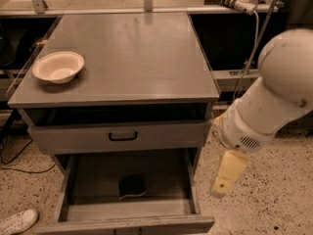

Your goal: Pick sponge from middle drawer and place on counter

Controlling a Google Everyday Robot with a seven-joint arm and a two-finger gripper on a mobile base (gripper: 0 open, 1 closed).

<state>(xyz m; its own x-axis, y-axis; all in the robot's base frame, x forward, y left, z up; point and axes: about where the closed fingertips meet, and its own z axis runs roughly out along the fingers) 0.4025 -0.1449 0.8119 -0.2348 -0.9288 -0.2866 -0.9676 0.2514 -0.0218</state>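
The drawer [93, 177] stands pulled out at 6 o'clock in the view, below an upper drawer [73, 140] that carries a black handle [123, 136]. The sponge [132, 185] lies flat on the drawer floor, dark face up with a thin pale edge showing along its front (the yellow layer, just visible). It sits a little toward the front, roughly midway between the side rails and touching neither.

The counter [137, 58] fills the upper middle of the view. On it, at 10 o'clock near the left edge, rests a white bowl [57, 66].

The arm [274, 102] comes in from 3 o'clock, bulky and white, off the right side of the cabinet. The gripper [221, 186] hangs from it at about 4 o'clock, pale yellow and pointing down and slightly left. It is outside the drawer, just beyond the right rail, at 3 o'clock from the sponge and apart from it; it holds nothing that can be seen. Whether it is spread or closed is not readable from this angle.

A white shoe [17, 222] lies on the speckled floor [264, 214] at 8 o'clock.
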